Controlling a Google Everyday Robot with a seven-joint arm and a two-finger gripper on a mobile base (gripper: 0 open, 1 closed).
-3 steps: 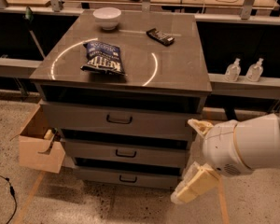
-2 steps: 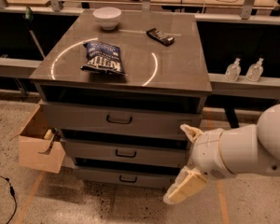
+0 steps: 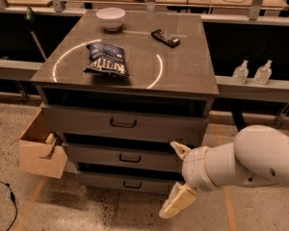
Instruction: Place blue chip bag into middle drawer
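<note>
The blue chip bag [image 3: 107, 59] lies flat on the cabinet top [image 3: 183, 71], left of centre, inside a bright ring of light. Below it are three stacked grey drawers, all pushed in; the middle drawer [image 3: 101, 155] has a small dark handle [image 3: 130, 158]. My gripper [image 3: 176, 177] hangs low at the right front of the cabinet, just right of the middle drawer's front, open, with nothing between its pale fingers [image 3: 179, 200]. It is well below the bag and far from it.
A white bowl [image 3: 111, 18] and a small black packet [image 3: 165, 37] sit at the back of the cabinet top. A cardboard box [image 3: 36, 148] stands against the cabinet's left side. Two clear bottles [image 3: 252, 72] rest on a ledge to the right.
My arm has swung left and a little down, bringing the open gripper closer to the front of the drawers. The bag and the drawers have not moved.
</note>
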